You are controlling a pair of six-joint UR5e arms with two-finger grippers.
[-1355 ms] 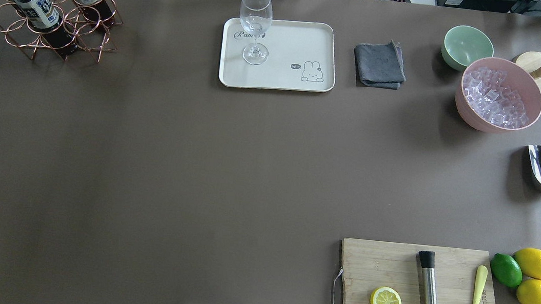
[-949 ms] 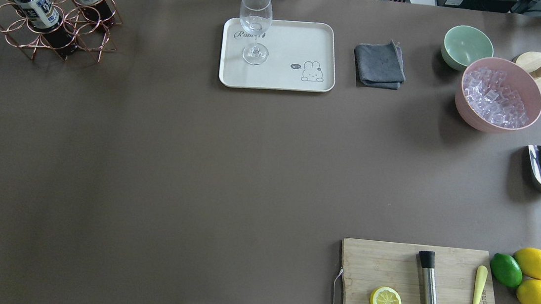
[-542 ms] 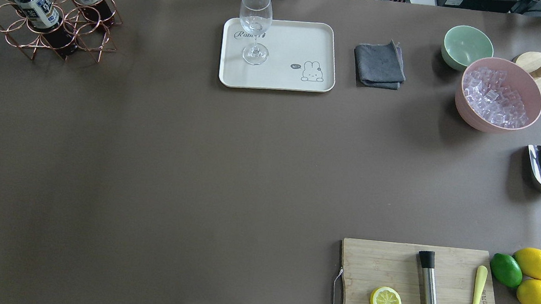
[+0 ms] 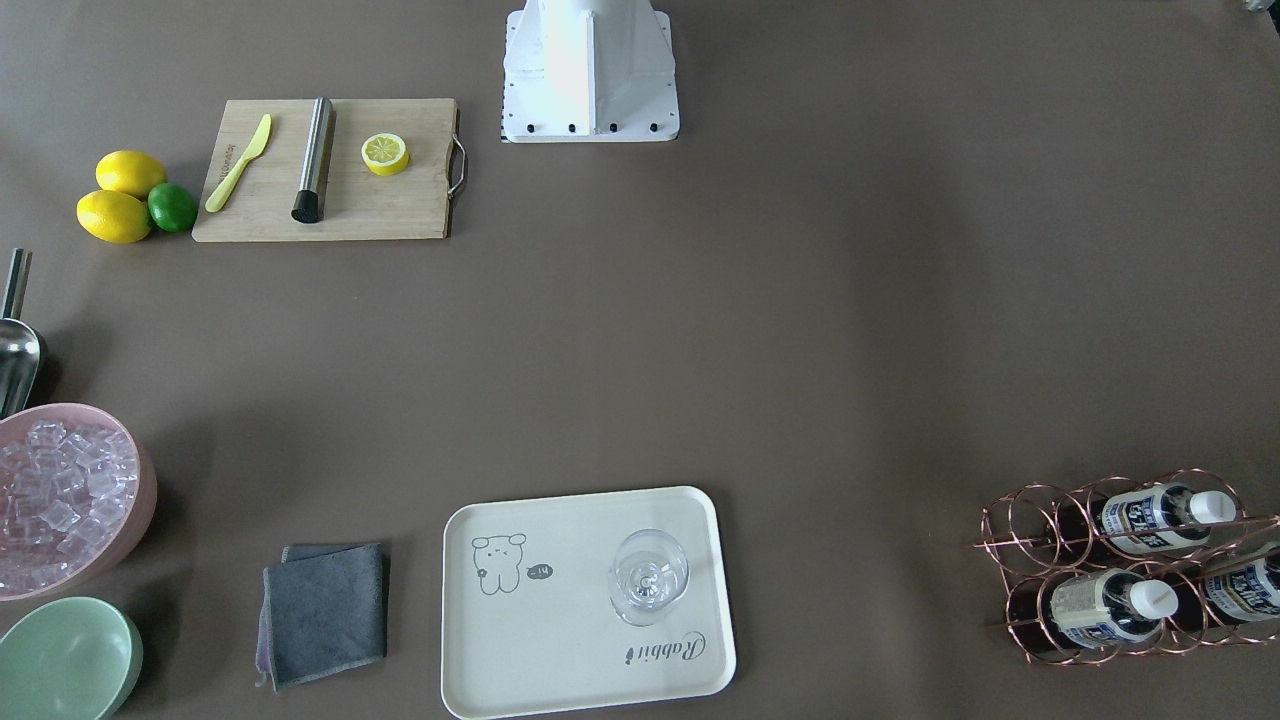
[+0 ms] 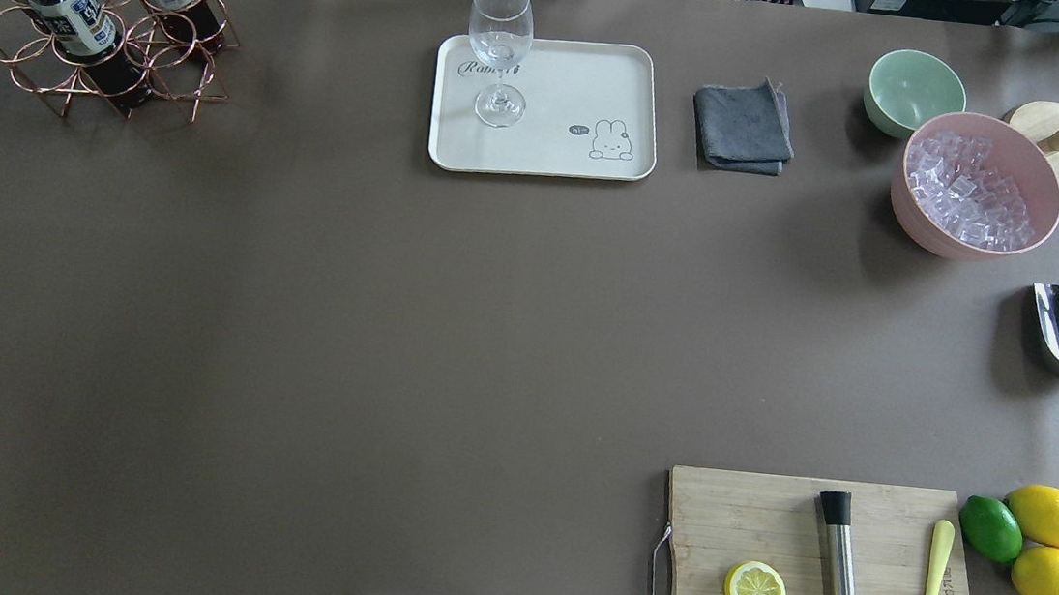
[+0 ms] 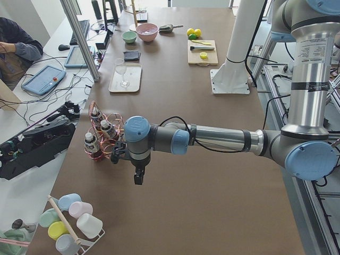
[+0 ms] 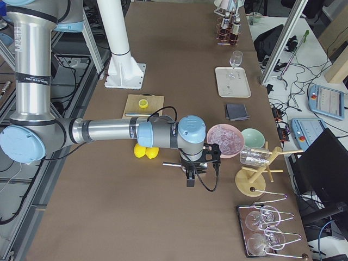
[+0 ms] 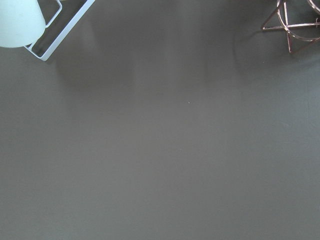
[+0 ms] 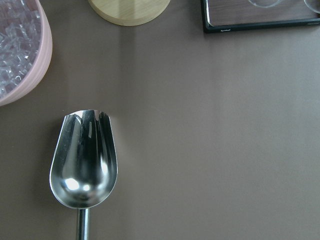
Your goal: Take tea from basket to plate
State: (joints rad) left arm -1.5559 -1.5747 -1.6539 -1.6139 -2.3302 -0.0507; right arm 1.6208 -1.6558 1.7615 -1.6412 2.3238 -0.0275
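Jaws unclear, wine glass (image 5: 501,37) on plate (image 5: 589,80)

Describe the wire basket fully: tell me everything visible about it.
The basket is a copper-coloured wire carrier: six round ring cells in two rows on thin wire legs, with a tall wire handle. It stands upright on the brown table, at the far left corner in the overhead view. Three cells hold standing tea bottles with white caps; the other three are empty. The left hand hangs nearby over bare table, apart from it; nothing else touches it.
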